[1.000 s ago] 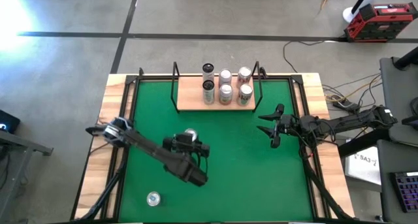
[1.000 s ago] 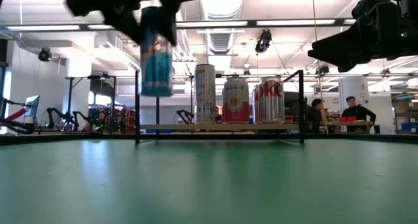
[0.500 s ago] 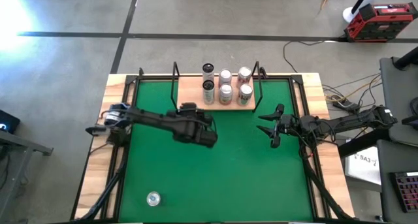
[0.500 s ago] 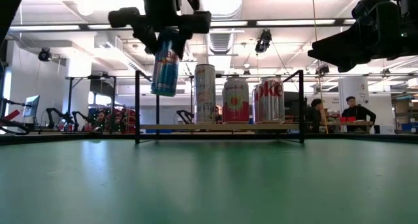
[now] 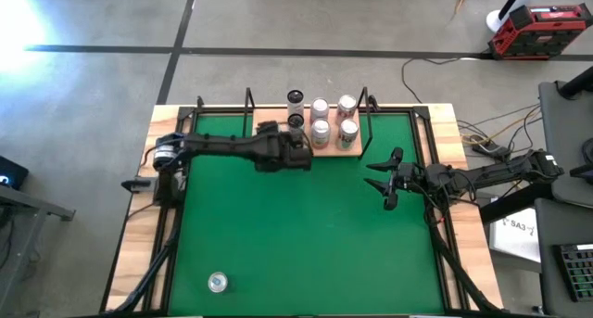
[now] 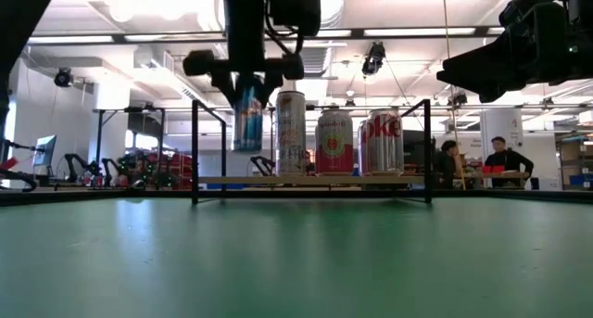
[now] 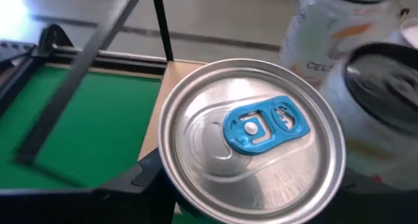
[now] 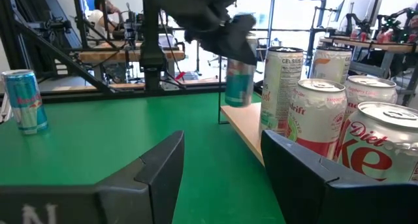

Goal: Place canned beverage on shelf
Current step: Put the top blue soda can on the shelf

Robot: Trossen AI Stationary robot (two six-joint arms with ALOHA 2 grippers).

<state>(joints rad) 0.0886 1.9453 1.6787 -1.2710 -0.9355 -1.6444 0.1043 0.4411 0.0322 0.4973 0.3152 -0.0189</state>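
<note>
A silver and red aluminium can (image 8: 385,152) standing on the light-wood shelf board (image 8: 245,134) reads "Diet" above a large partial "ke". In the low view the same can (image 6: 382,142) shows only "oke". Beside it on the board, a white can with a pinkish-red band (image 8: 313,126) carries the partial letters "rif". A taller white can (image 8: 282,87), farther along the board, reads "CELSIUS"; in the left wrist view this can (image 7: 333,28) shows "CELS". A white sheet of paper (image 5: 519,227) on the floor, off the shelf's right, reads "SA3".
</note>
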